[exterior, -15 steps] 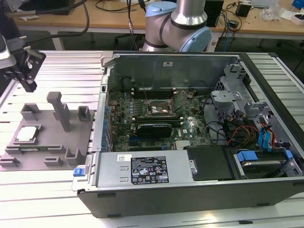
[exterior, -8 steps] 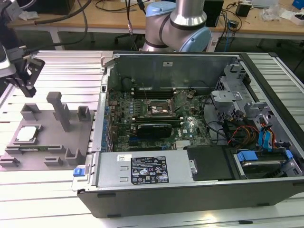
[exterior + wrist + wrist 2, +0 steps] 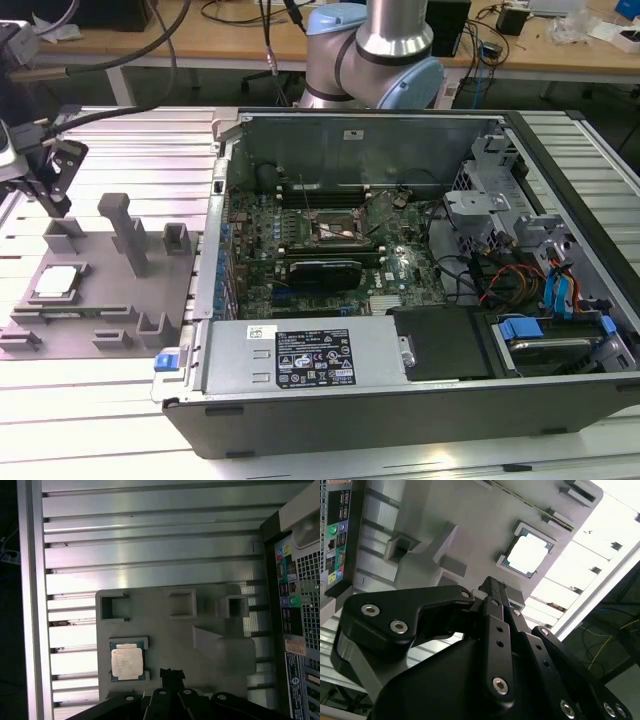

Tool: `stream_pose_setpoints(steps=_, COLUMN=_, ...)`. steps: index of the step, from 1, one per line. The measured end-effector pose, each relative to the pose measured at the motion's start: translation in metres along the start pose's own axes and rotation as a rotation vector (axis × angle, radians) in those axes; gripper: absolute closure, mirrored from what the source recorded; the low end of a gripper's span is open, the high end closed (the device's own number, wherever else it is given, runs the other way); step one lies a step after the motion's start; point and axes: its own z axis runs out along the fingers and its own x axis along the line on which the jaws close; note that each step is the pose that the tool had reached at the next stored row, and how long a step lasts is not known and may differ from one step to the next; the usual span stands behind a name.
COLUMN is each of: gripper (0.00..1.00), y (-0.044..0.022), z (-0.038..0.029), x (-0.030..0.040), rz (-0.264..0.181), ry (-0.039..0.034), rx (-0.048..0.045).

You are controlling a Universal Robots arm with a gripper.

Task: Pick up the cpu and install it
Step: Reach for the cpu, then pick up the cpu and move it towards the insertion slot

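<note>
"Where was your claw at that moment?"

"My claw hung over the grey fixture plate, above its back corner on the exterior view's left. It touched nothing."

"Wide or narrow?"

"Narrow. In both wrist views my fingertips looked pressed together, with nothing between them."

"And the cpu?"

"The cpu lay flat in a square pocket on that plate, pale top up, close to the plate's edge on the exterior view's left. In the first wrist view it sat just beside my claw's tip, apart from it."

"What carried the plate?"

"The slatted metal desk. The plate lay by the desk's edge on the exterior view's left, and the open computer case stood just beside it on the exterior view's right."

"Could you see the socket?"

"Yes. The dark square socket showed on the board inside the case, well apart from the cpu and from my claw. A long grey box with a black label ran along the case's near wall."

"Anything else on the plate?"

"Grey upright posts stood between the cpu and the case."
</note>
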Motion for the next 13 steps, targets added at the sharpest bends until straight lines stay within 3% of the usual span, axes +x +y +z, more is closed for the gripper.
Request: stream_pose_setpoints(steps=13, gripper=0.89, y=-0.0001, z=0.0007, x=0.0003, rz=0.0, ry=0.0001, rx=0.0001)
